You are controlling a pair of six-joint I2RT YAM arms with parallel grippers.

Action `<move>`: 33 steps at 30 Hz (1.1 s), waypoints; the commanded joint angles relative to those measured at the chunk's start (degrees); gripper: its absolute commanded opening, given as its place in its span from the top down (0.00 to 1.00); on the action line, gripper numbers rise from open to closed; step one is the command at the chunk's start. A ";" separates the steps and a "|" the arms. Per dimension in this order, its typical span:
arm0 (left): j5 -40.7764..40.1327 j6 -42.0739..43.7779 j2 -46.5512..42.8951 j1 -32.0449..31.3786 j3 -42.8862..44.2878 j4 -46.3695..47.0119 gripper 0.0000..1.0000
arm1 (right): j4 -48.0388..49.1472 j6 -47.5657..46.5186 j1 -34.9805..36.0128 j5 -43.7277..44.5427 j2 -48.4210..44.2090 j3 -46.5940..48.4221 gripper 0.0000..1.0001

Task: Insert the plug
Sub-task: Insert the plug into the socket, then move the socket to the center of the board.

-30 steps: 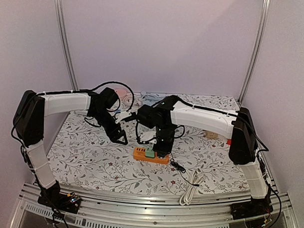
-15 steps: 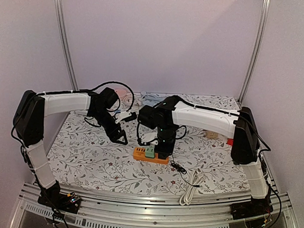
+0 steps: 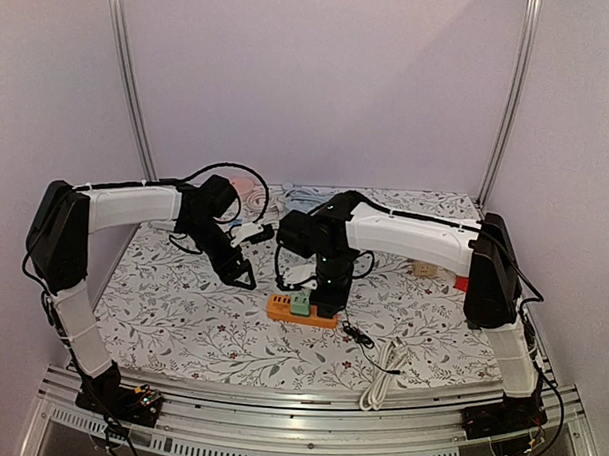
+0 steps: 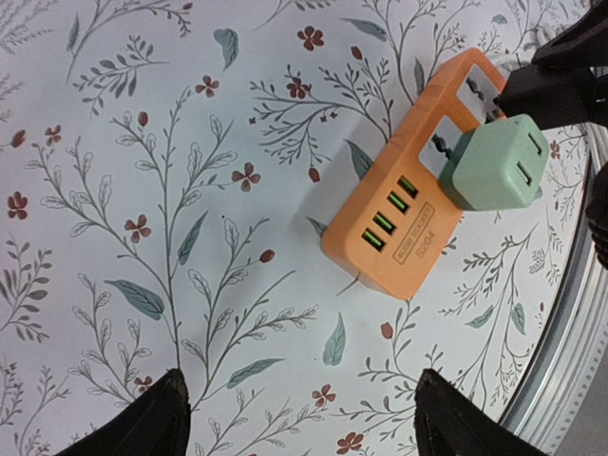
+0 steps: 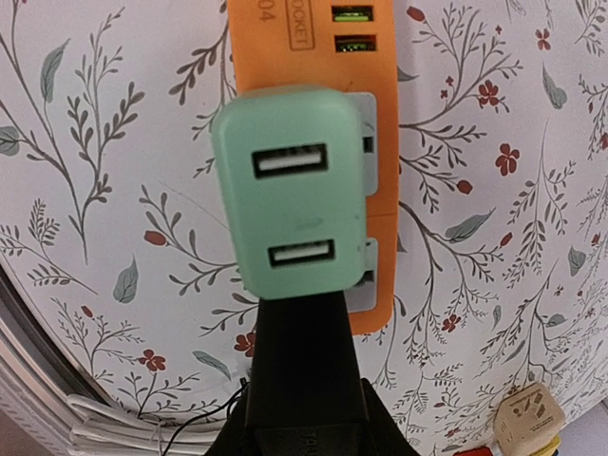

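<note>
1. Pale lilac walls close in a table covered by a flowered cloth (image 3: 181,314), with both arms reaching in from the near edge
2. An orange power strip (image 3: 304,311) lies flat near the middle of the cloth; in the left wrist view the strip (image 4: 399,214) shows a row of green ports on one end
3. The green plug (image 3: 300,304) stands on the strip over a grey socket face, with its two USB slots facing up. How deep it sits in the socket cannot be told. It also shows in the left wrist view (image 4: 494,161) and the right wrist view (image 5: 290,195)
4. The right gripper (image 3: 325,297) hangs straight over the strip. In its own camera the right gripper (image 5: 302,318) has its fingers partly open, seen as one black wedge whose tip meets the edge of the plug. Whether it actually pinches the plug cannot be told
5. The left gripper (image 3: 245,278) hangs to the left of the strip, apart from it. Its fingers (image 4: 152,423) are spread wide over bare cloth with nothing between them
6. A white cable (image 3: 384,376) lies bundled near the right front of the table, and a thin black lead (image 3: 359,337) lies just right of the strip
7. A beige plug (image 5: 527,418) lies on the cloth to the right, well apart from the strip
</note>
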 commanded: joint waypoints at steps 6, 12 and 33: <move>0.93 0.15 -1.34 0.74 0.85 -0.08 0.20 | 2.99 0.25 -0.85 0.63 -1.58 -1.25 1.00; 0.84 0.42 -1.53 0.74 0.68 -0.07 0.20 | 1.70 -0.06 -0.87 0.35 -0.82 -2.19 1.00; 0.62 0.52 -0.62 0.78 1.27 0.06 0.20 | 3.87 1.37 -0.70 -1.23 10.62 -8.65 0.97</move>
